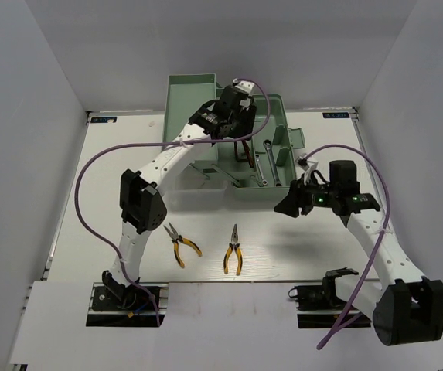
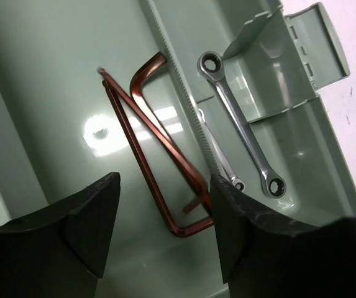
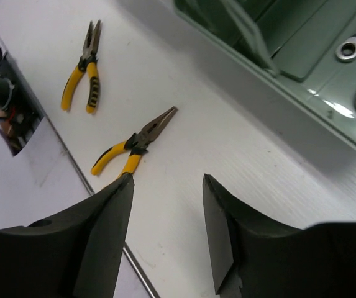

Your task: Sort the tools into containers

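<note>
The reddish-brown hex keys (image 2: 159,155) lie overlapping on the floor of a wide compartment of the pale green toolbox (image 1: 281,108), their bent ends pointing different ways. Just beside them, across a ridged divider, a silver wrench (image 2: 243,124) lies flat in the neighbouring compartment. A second wrench (image 2: 222,160) is half hidden along the divider's edge.

The left hand (image 2: 162,198) hangs tilted over the hex keys with its fingers apart and nothing between them. A green tray (image 1: 192,97) stands raised at the far left of the box, behind that arm.

Out on the white worktop (image 1: 298,247), well apart from the box, lie two yellow-handled pliers. One pair (image 1: 233,251) is near the middle of the front edge and the other pair (image 1: 181,246) just to its left, the first closed and the second slightly open, both with their noses pointing away from the arm bases.

The right hand (image 3: 168,186) hovers above the bare worktop by the box's near wall, fingers spread and empty, with the closer pliers showing just beyond its fingertips.
</note>
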`<state>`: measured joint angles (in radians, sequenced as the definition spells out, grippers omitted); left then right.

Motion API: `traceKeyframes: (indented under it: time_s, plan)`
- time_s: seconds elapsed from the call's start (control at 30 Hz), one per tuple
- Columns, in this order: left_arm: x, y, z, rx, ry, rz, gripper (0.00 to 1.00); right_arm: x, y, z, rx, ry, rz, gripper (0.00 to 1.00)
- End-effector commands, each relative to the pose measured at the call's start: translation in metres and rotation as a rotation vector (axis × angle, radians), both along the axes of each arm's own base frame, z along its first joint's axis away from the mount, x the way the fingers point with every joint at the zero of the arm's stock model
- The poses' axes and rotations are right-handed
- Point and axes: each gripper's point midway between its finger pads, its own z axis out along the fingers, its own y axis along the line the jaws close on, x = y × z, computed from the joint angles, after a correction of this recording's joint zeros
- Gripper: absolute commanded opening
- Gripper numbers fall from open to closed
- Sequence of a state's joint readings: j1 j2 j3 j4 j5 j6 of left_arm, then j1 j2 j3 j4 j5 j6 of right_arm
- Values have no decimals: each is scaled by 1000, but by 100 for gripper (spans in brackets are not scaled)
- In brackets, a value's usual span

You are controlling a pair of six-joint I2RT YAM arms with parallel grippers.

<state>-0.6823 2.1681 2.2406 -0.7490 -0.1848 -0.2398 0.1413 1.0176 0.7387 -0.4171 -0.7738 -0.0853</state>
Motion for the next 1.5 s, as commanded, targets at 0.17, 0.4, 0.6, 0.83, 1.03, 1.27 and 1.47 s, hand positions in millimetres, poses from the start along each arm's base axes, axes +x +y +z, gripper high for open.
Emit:
traceKeyframes:
  time_s: [0.17,0.4,0.6,0.83,1.03,1.27,1.47]
  plan:
    - [-45,17,98,-60,-132,-37,73,-26,46,-26,-117,60,216,47]
    - [-159,88,87,-109,-86,-45,39,-52,76,-73,-341,26,314,47]
    - [-263,189,-15,-33,197,171,39,-69,92,-100,-450,34,325,49]
    - [-313,223,-76,-90,359,320,69,-102,124,-126,-528,168,395,50]
    - [-325,223,-102,-131,412,343,70,-120,136,-145,-621,195,415,52]
    - [-328,226,-112,-131,420,353,70,-104,120,-171,-816,91,323,43]
    - [-326,226,-108,-135,408,357,70,-87,93,-193,-1016,83,193,36]
